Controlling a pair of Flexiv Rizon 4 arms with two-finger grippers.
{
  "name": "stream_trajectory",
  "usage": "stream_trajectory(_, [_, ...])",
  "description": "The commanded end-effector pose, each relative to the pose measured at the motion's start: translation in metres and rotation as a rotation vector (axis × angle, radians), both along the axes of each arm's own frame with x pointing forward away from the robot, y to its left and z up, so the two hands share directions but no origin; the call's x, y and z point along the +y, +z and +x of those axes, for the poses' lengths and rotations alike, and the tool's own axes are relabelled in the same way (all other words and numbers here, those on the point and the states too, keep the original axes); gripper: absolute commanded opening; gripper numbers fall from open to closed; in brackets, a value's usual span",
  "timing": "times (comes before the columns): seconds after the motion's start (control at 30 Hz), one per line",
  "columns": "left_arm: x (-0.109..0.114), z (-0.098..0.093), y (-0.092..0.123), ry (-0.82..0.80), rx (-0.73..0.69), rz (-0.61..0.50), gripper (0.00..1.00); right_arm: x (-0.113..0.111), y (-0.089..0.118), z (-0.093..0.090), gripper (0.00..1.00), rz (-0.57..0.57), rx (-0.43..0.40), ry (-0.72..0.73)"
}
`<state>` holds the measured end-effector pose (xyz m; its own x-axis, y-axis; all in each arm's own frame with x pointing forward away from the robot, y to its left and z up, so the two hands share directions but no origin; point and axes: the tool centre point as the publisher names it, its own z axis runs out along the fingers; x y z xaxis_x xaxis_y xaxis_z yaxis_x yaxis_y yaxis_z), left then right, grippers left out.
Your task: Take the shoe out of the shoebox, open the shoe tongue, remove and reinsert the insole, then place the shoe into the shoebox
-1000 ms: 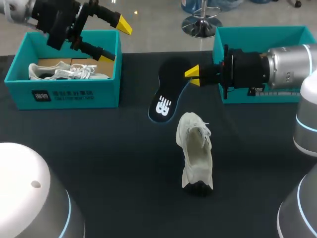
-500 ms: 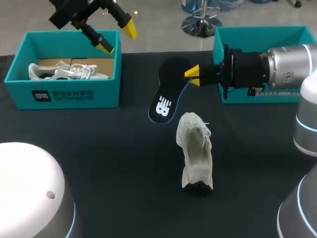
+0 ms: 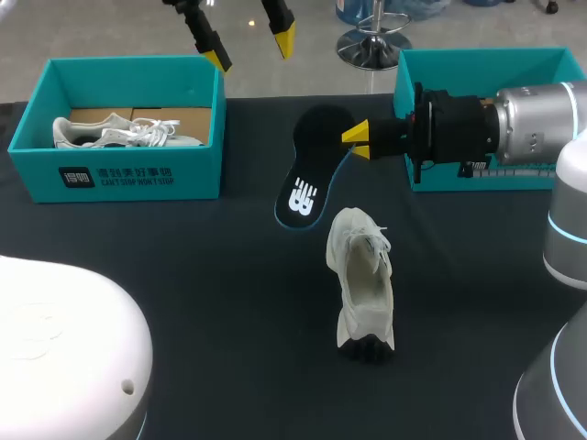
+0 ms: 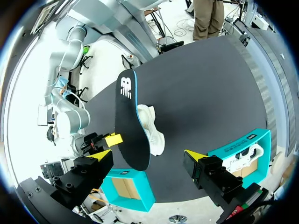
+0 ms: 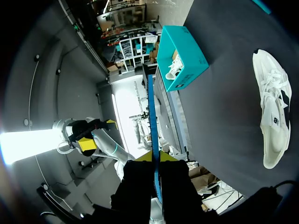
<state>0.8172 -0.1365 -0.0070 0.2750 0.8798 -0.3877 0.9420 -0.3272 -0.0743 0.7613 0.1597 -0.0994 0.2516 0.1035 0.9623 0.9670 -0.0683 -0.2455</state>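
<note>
Lifting away from the left shoebox (image 3: 119, 174), the left claw (image 3: 250, 48) is hanging spread; the right claw (image 3: 358, 142) is pinching the insole (image 3: 307, 183), likely light and floppy, by its edge, over the counter (image 3: 183, 293) near the soft white shoe (image 3: 362, 275)

Shoe (image 3: 362, 275) in table (image 3: 183, 275) middle. Insole (image 3: 307, 179) just behind it, in right gripper (image 3: 356, 139). Shoebox (image 3: 138, 174) far left, second shoe (image 3: 115, 131) inside. Other shoebox (image 3: 477, 64) far right.
</note>
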Motion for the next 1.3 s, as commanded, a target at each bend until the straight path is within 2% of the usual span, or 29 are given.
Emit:
stream_trajectory(0.03, [-0.004,0.003,-0.003,-0.033,0.069,0.181,1.00,0.002,-0.001,0.000,0.00,-0.002,0.000,-0.001])
stream_trajectory(0.37, [-0.007,-0.005,-0.007,-0.007,0.056,0.196,1.00,0.002,-0.001,0.001,0.00,0.000,-0.008,0.003])
stream_trajectory(0.77, [-0.007,-0.005,-0.007,-0.007,0.056,0.196,1.00,0.011,-0.009,-0.013,0.00,0.025,-0.007,0.006])
stream_trajectory(0.87, [-0.007,-0.005,-0.007,-0.007,0.056,0.196,1.00,0.009,-0.008,-0.015,0.00,0.004,0.022,-0.023])
stream_trajectory(1.23, [-0.007,-0.005,-0.007,-0.007,0.056,0.196,1.00,0.009,-0.008,-0.015,0.00,0.004,0.022,-0.023])
stream_trajectory(1.3, [0.003,-0.007,-0.006,-0.011,0.075,0.066,1.00,0.009,-0.008,-0.015,0.00,0.004,0.022,-0.023])
